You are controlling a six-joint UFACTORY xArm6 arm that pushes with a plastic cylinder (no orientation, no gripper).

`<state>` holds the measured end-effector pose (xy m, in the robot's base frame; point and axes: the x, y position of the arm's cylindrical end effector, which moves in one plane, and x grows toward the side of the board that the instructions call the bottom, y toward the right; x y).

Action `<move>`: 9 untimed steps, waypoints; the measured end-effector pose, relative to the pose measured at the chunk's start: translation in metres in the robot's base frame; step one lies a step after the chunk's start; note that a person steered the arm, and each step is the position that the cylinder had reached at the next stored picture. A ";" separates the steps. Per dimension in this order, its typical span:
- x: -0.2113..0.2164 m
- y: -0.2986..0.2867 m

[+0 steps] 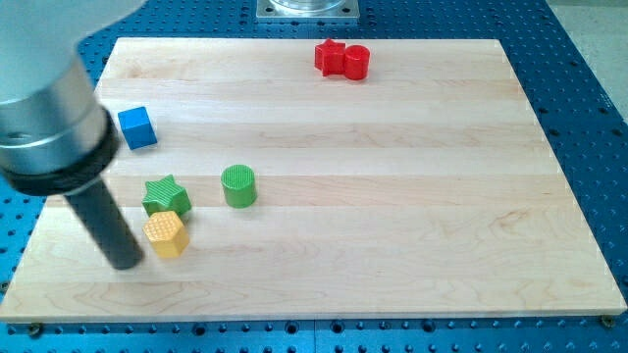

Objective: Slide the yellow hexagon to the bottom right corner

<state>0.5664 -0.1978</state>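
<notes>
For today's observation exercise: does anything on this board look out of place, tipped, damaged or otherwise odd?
Nothing stands out. The yellow hexagon sits flat against the green star, with my tip just to its left in the view. The green cylinder, blue cube and two touching red blocks all rest undamaged.

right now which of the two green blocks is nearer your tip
The green star, just above the yellow hexagon beside my tip. The green cylinder sits farther toward the view's right.
</notes>
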 end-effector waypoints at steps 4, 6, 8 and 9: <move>-0.051 0.102; -0.026 0.328; -0.053 0.277; 0.005 0.237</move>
<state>0.5713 0.0391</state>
